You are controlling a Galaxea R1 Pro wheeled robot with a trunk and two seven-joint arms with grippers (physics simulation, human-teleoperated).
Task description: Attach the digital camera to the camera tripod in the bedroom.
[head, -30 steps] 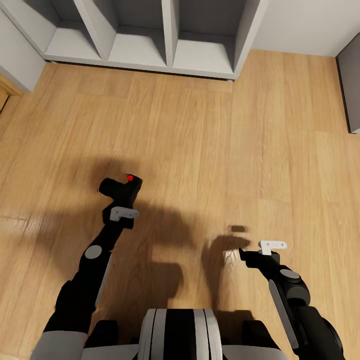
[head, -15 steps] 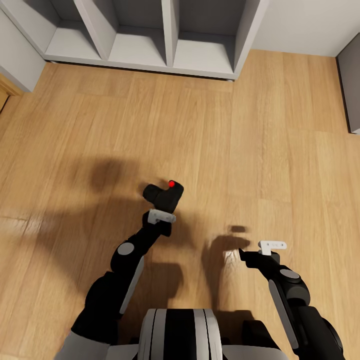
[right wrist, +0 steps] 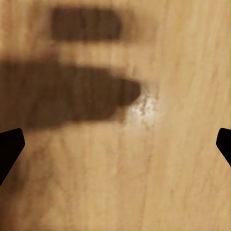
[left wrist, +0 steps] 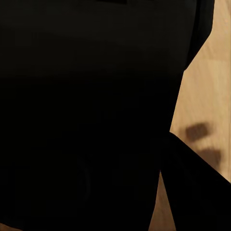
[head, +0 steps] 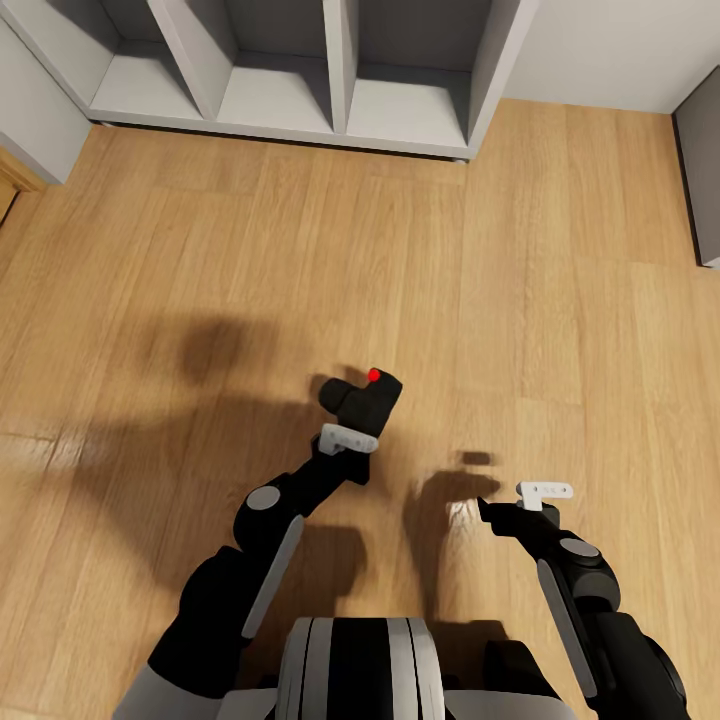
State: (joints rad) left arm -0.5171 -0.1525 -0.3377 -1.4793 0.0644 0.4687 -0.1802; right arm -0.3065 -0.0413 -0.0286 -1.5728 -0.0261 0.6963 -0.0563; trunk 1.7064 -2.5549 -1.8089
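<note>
The digital camera [head: 362,400] sits at the tip of the left gripper [head: 350,430], held up above the light wood floor [head: 450,280] in front of the robot's trunk [head: 355,665], a little to its left of centre. In the head view the black body juts forward from the gripper's black fingers [head: 347,438], with the red round button [head: 374,375] facing up at its far end and a stubby part sticking out toward the left. The left gripper is clamped on the camera, whose dark bulk takes up nearly the whole left wrist view [left wrist: 86,110], with a strip of floor along one edge.

The right gripper [head: 540,492] hangs over the floor to the right, well apart from the camera and carrying nothing. In the right wrist view its two black fingertips [right wrist: 9,147] stand at opposite edges with bare floor between them, so the jaws are spread wide. Its shadow lies on the boards just ahead of it.

Farther ahead, a grey shelf unit [head: 300,70] with open compartments stands against the wall.
</note>
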